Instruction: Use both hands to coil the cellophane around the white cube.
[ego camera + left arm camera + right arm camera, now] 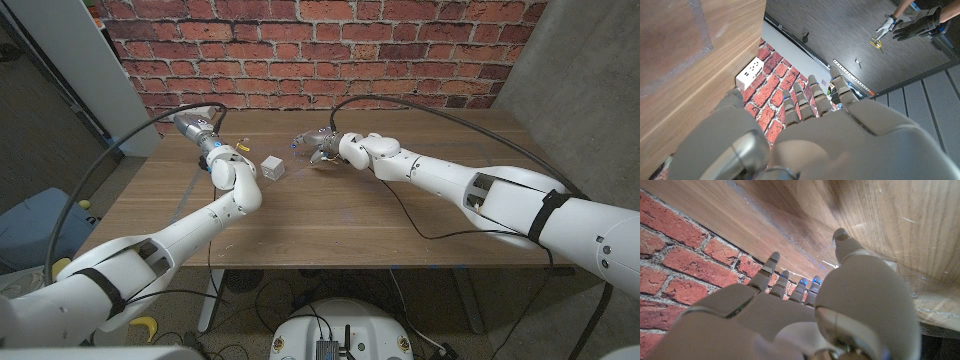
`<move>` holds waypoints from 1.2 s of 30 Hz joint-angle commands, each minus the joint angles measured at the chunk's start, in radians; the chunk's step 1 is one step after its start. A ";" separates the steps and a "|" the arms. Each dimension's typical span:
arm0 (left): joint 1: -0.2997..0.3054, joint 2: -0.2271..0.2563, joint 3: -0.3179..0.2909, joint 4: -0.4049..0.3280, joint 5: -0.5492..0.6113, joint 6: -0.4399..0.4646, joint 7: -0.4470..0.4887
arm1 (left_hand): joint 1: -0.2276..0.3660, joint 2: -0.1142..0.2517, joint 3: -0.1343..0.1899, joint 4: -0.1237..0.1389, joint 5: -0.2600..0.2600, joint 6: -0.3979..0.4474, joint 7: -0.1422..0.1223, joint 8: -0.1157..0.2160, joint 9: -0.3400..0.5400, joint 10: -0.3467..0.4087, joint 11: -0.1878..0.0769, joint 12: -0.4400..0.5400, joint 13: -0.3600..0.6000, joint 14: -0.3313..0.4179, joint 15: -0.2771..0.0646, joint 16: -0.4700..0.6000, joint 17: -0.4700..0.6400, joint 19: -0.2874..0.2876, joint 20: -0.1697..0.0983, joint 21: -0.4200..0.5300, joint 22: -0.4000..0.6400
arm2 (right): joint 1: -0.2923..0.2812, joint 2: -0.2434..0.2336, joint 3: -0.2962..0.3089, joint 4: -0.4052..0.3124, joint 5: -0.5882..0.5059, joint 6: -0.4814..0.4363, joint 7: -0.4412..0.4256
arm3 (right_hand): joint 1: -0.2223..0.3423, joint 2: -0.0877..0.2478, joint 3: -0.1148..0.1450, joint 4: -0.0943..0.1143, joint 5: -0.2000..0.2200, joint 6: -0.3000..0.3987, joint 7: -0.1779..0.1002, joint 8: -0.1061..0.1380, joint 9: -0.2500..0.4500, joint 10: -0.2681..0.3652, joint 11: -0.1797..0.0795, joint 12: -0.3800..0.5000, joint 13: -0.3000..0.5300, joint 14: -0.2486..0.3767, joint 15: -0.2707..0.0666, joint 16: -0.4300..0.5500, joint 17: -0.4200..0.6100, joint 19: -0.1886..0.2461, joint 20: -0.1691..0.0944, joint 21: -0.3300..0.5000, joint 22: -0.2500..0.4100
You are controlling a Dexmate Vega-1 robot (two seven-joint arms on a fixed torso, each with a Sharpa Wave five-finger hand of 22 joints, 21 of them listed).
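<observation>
A small white cube (272, 166) stands on the wooden table (330, 215), a little behind its middle. The clear cellophane shows as faint glints around the cube (298, 143) and as a scratched shiny film (920, 280) on the wood beyond my right hand's fingers. My right hand (320, 148) hovers just right of the cube, fingers stretched toward it and thumb apart, with nothing plainly between them. My left hand (199, 131) hangs over the far left corner, well left of the cube, its fingers (815, 97) straight and close together, holding nothing.
A brick wall (320, 50) runs behind the table. Black cables (420, 220) arch over both arms, and one trails across the right side of the tabletop. A white power strip (751, 72) sits by the wall. A person's gloved hands (912, 25) show far off.
</observation>
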 commanded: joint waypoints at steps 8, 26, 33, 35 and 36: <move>0.163 0.010 -0.230 -0.403 -0.042 -0.175 -0.274 | 0.020 0.069 0.053 -0.042 -0.028 0.177 0.012 0.030 0.000 0.188 -0.027 0.010 -0.061 0.073 -0.029 0.033 -0.064 0.000 0.006 -0.037 0.002 | 0.042 0.088 -0.056 0.147 -0.007 0.017 -0.036 | -0.017 -0.003 -0.014 0.003 0.012 0.002 -0.005 0.011 0.004 0.007 0.003 0.013 0.000 0.002 -0.047 0.010 0.002 0.002 0.002 0.004 0.003; 0.236 0.037 -0.267 -0.602 0.003 -0.401 -0.598 | -0.073 -0.103 -0.075 -0.074 0.024 -0.166 0.096 -0.047 -0.004 -0.147 0.082 -0.129 -0.136 -0.220 0.146 -0.016 -0.074 -0.122 0.009 -0.183 0.002 | 0.018 0.050 -0.055 0.054 -0.004 -0.056 -0.049 | -0.070 -0.013 -0.050 0.026 0.027 0.008 -0.005 0.014 0.004 0.007 0.031 0.016 0.000 0.001 -0.037 0.017 0.005 -0.005 0.022 0.004 0.003; 0.218 0.026 -0.259 -0.602 0.048 -0.538 -0.775 | 0.009 -0.064 -0.047 -0.114 0.032 -0.233 0.154 -0.040 -0.006 -0.209 0.125 -0.127 -0.146 -0.274 0.179 -0.014 -0.077 -0.133 0.008 -0.210 0.003 | 0.011 0.044 -0.063 0.028 -0.022 -0.076 -0.042 | -0.072 -0.015 -0.055 0.025 0.032 0.008 -0.005 0.014 0.003 0.003 0.024 0.014 -0.001 -0.002 -0.036 0.016 0.004 -0.008 0.025 0.003 0.003; 0.226 0.017 -0.267 -0.606 0.052 -0.560 -0.785 | 0.022 -0.057 -0.042 -0.121 0.031 -0.241 0.169 -0.039 -0.006 -0.213 0.132 -0.125 -0.147 -0.279 0.182 -0.013 -0.078 -0.131 0.008 -0.213 0.003 | 0.008 0.041 -0.066 0.020 -0.030 -0.085 -0.041 | -0.068 -0.016 -0.056 0.021 0.035 0.006 -0.005 0.013 0.003 0.001 0.020 0.014 -0.001 -0.003 -0.036 0.015 0.002 -0.012 0.025 0.002 0.003; 0.235 0.002 -0.281 -0.607 0.064 -0.580 -0.785 | 0.030 -0.054 -0.039 -0.125 0.031 -0.244 0.172 -0.039 -0.006 -0.216 0.144 -0.125 -0.148 -0.280 0.181 -0.011 -0.078 -0.130 0.008 -0.215 0.004 | 0.007 0.040 -0.065 0.018 -0.029 -0.085 -0.039 | -0.066 -0.016 -0.056 0.020 0.036 0.005 -0.005 0.013 0.003 0.000 0.018 0.014 -0.001 -0.004 -0.036 0.015 0.002 -0.014 0.025 0.002 0.003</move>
